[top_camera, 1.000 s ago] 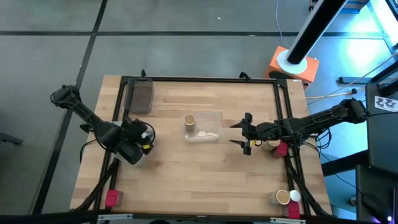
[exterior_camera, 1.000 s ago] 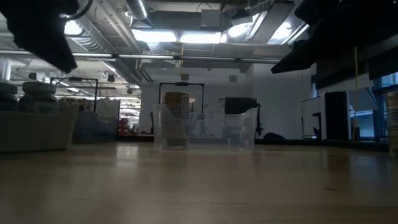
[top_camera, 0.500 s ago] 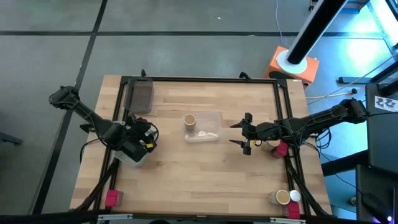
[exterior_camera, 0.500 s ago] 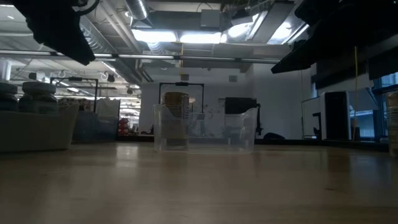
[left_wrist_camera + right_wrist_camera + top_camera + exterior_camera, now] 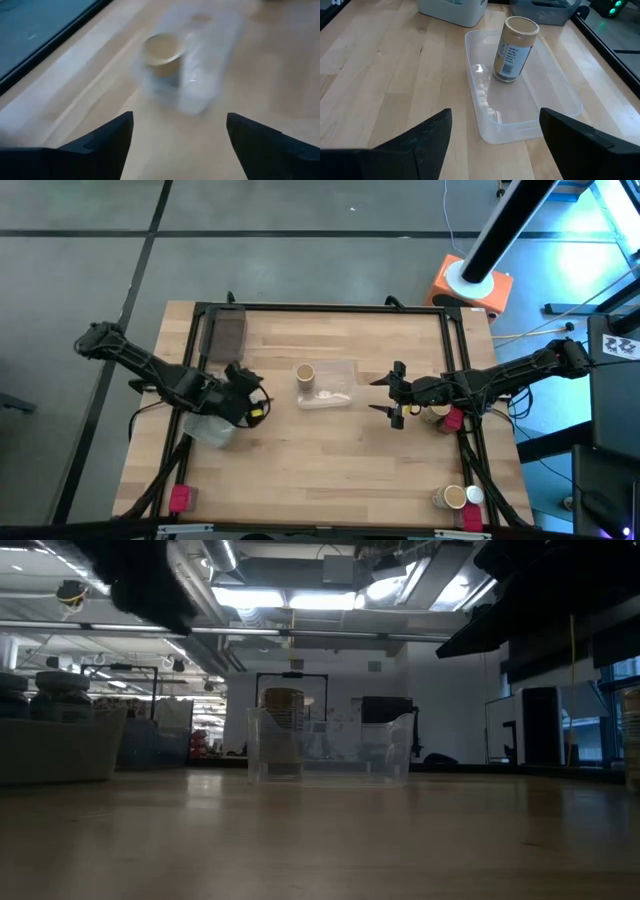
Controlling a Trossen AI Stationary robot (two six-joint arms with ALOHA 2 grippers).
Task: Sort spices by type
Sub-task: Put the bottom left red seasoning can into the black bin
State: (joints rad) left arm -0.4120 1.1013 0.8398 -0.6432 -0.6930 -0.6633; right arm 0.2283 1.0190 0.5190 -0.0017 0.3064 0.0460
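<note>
Wooden surface point(image 5: 300, 450) carries a clear tray point(image 5: 338, 395) at its middle, with one tan spice jar point(image 5: 305, 373) upright inside. Both end effectors are open and empty: left end effector point(image 5: 252, 392) nearer, right end effector point(image 5: 390, 395) beyond the tray's opposite end.

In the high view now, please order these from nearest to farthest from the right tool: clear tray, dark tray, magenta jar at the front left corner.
From the right tool:
1. Clear tray, table centre, beside it.
2. Dark tray, back left.
3. Magenta jar, front left corner.
</note>
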